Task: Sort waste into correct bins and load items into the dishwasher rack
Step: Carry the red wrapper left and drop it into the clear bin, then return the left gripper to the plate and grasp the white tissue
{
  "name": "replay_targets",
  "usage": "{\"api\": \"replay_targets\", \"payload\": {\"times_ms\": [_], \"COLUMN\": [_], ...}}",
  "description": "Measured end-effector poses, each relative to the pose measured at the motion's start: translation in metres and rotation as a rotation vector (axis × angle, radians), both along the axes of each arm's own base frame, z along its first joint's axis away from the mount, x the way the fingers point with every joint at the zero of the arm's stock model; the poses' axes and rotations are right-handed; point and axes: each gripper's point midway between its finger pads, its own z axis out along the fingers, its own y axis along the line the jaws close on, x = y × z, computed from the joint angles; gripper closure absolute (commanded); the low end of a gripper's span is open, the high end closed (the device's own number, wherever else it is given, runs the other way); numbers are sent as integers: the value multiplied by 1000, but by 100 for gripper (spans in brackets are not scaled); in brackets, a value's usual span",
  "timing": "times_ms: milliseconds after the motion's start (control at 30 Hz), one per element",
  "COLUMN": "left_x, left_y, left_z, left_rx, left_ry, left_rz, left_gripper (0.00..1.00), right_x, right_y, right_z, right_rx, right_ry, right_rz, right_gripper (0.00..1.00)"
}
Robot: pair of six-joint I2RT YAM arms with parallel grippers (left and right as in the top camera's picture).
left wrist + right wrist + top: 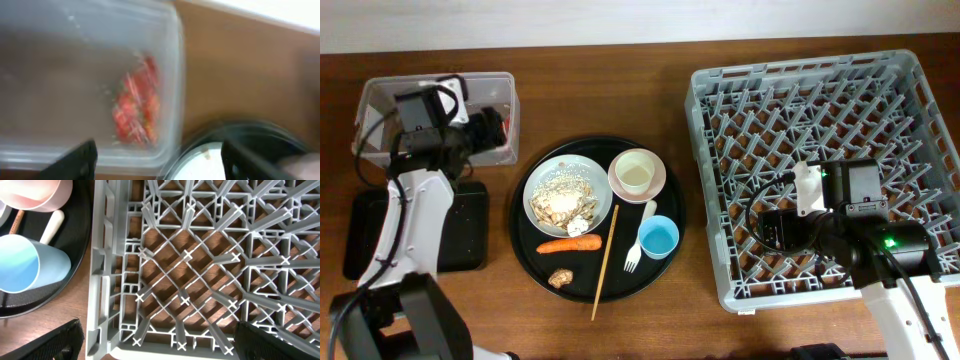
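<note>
Wrapper [136, 107]: crumpled, red and white

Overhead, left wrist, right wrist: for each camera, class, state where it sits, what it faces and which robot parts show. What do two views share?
Overhead: fixed above the table, looking straight down on clear tub, round black tray and rack; left arm and right arm show.
Left wrist: over the tub, looking down at a red-and-white wrapper; blurred fingertips of the left gripper show.
Right wrist: above the rack's corner, looking down; fingertips of the right gripper show.
Shared: right wrist and overhead both show the light-blue cup.
</note>
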Motion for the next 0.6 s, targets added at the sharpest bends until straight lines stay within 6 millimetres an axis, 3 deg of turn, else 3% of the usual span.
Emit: {"api": "replay_targets", "payload": {"times_ms": [33, 167, 233, 500, 600], "left_x": [-10, -79, -101, -153, -155], "left_y": [-10, -68, -87, -135, -136], "left_z": [-4, -30, -39, -89, -102], "left_rx": [-38, -217, -233, -167, -107], "left_ry": [41, 348, 441, 608, 603], "left_rz": [-29, -154, -193, -319, -316], "left_gripper": [17, 16, 17, 24, 37], "right_x": [0, 0, 1, 1, 1], "right_y": [0, 0, 0, 0, 0], "right_z": [0, 1, 1, 0, 0], "right_rx": [0, 0, 0, 0, 0], "right_ry": [2, -2, -3, 0, 0], "right_rz": [0, 0, 0, 0, 0], "right_gripper": [1, 1, 1, 1, 1]}}
